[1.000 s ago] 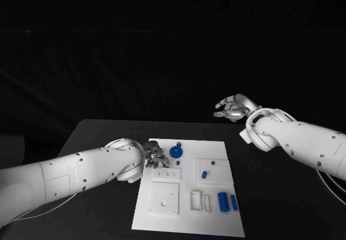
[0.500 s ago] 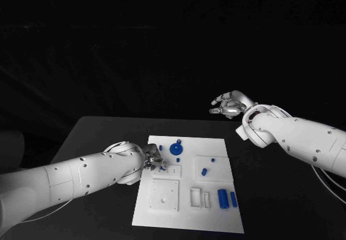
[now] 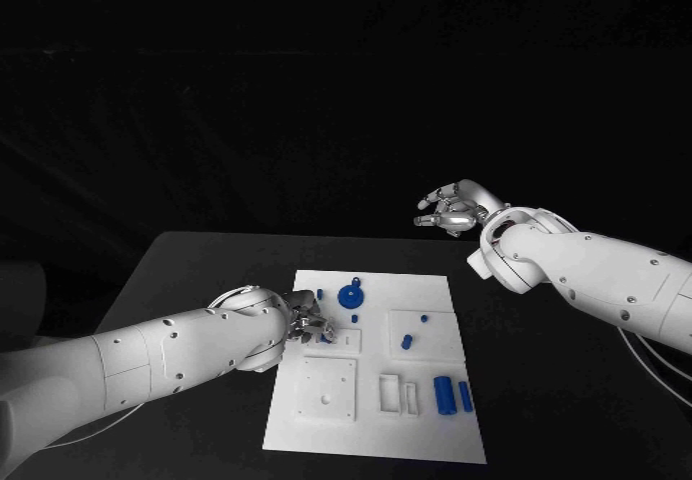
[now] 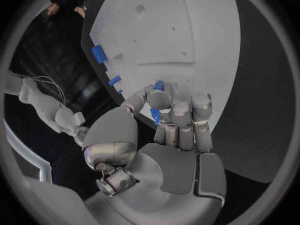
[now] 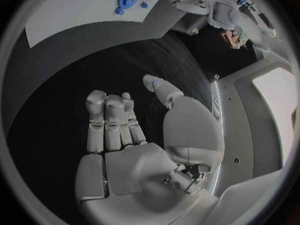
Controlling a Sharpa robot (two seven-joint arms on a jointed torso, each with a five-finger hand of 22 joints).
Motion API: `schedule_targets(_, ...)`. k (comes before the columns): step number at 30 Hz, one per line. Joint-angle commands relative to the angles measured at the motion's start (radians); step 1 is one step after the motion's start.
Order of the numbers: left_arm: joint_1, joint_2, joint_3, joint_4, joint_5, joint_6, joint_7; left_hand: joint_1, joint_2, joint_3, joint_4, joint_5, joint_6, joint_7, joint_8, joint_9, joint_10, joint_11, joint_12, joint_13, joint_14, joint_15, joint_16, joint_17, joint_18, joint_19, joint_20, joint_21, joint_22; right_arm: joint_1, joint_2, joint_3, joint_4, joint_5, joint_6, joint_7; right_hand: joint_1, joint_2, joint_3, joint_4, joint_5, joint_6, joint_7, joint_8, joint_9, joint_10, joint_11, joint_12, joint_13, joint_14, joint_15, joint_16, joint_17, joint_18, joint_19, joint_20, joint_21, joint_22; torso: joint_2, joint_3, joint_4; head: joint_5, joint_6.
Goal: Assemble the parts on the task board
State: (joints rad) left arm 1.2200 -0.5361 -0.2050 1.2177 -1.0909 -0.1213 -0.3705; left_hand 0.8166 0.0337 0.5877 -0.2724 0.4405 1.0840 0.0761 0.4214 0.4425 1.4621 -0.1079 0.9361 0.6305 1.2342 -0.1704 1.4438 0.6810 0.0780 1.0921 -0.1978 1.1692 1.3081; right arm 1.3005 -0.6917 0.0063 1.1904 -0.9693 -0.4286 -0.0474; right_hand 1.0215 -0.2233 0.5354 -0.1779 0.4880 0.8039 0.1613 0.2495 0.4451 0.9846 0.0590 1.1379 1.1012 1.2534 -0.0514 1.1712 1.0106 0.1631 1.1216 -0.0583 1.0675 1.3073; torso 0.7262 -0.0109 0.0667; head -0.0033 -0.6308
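Head view: left hand (image 3: 306, 322) low over task board (image 3: 378, 430), right hand (image 3: 454, 211) raised off it.
Left hand fingers curl in on a small blue part (image 4: 155, 114), pinched at the tips, just above the board's upper-left area; a second blue bit (image 4: 159, 85) shows at the fingertips, held or lying on the board, cannot tell. Just past the fingers to the right: blue disc part (image 3: 351, 296), then small blue pegs (image 3: 407, 345); nearer the robot, two blue cylinders (image 3: 453, 396). Right hand well apart from the board, above the black table (image 3: 188, 270), fingers apart and loosely bent, holding nothing.
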Motion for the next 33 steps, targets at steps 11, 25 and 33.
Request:
schedule_targets(11,0.0,0.014,0.001,-0.005,-0.009,-0.004,0.022,-0.01,0.012,0.013,0.005,0.016,0.121,-0.096,0.04,0.132,-0.037,-0.024,0.015,-0.006,0.063,-0.067,0.01,-0.005,0.046,0.001,-0.079,0.008,0.015,0.0,0.01,0.001,-0.004,-0.004,0.02,0.002,-0.005,0.009,-0.01,-0.003,0.003,-0.002,0.011,0.004,0.0,-0.009,0.0,0.007,-0.002,-0.008,-0.001,-0.001,-0.001,0.099,0.001,0.009,-0.005,0.014,-0.001,0.0014,0.0,0.001,0.001)
schedule_targets(25,0.0,0.025,0.001,-0.018,-0.007,0.011,0.022,-0.023,0.018,0.014,0.015,-0.02,0.117,-0.095,0.04,0.136,-0.041,-0.024,0.021,-0.013,0.06,-0.067,0.012,-0.012,0.047,-0.003,-0.078,0.009,0.014,0.0,0.015,0.001,-0.006,-0.004,0.023,-0.001,-0.005,0.012,-0.011,-0.003,0.002,-0.003,0.011,0.004,0.0,-0.01,0.0,0.007,-0.003,-0.009,-0.001,-0.001,-0.001,0.099,0.001,0.009,-0.006,0.014,-0.001,0.0011,-0.0002,-0.005,0.0)
schedule_targets(33,-0.001,0.036,0.001,-0.034,-0.01,0.008,0.024,-0.024,0.019,0.015,0.015,-0.027,0.116,-0.095,0.04,0.137,-0.042,-0.024,0.023,-0.015,0.06,-0.067,0.013,-0.013,0.048,-0.004,-0.078,0.01,0.014,0.0,0.021,0.001,-0.006,-0.005,0.024,0.0,-0.005,0.012,-0.012,-0.003,0.001,-0.003,0.011,0.004,-0.001,-0.011,0.0,0.008,-0.003,-0.009,-0.001,-0.001,-0.001,0.099,0.001,0.009,-0.006,0.014,0.0,0.0006,-0.0002,-0.008,0.002)
